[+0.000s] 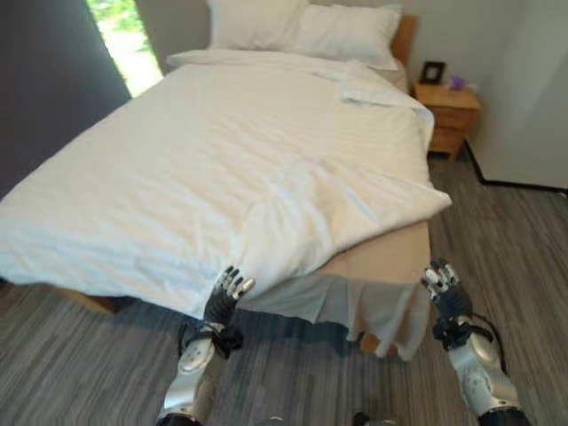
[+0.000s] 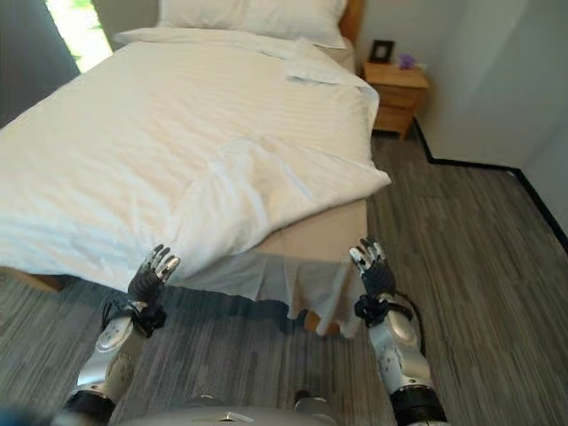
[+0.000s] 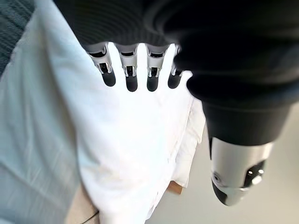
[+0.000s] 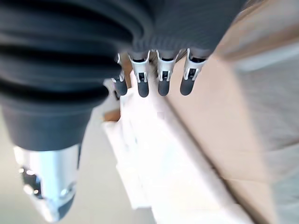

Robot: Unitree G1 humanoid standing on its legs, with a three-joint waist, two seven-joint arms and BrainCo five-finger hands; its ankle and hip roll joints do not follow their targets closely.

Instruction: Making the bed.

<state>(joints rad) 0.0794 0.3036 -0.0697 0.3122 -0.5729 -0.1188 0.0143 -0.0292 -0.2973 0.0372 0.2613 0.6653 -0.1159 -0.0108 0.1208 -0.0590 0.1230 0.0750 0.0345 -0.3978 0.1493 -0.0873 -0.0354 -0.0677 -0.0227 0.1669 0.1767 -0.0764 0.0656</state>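
The white duvet (image 1: 240,169) covers most of the bed (image 1: 390,253) and fills the upper and middle part of the left eye view; its near edge hangs over the foot of the bed just above the left robot hand (image 1: 226,291), which sits at lower centre-left with its fingertips at or just short of the drooping hem. In the left wrist view the fingers (image 3: 131,74) are straight and spread apart over the white cloth, gripping nothing. The right robot hand (image 1: 441,282) stands at lower right, beside the bed's near right corner and apart from the duvet, its fingers likewise straight and relaxed in the right wrist view. The duvet is faintly striped and rumpled, with a corner folded back on itself near the foot at centre-right, leaving the tan mattress and a pale bed skirt (image 1: 355,306) bare. Two white pillows (image 1: 306,27) lie at the top, a wooden nightstand (image 1: 448,111) at upper right
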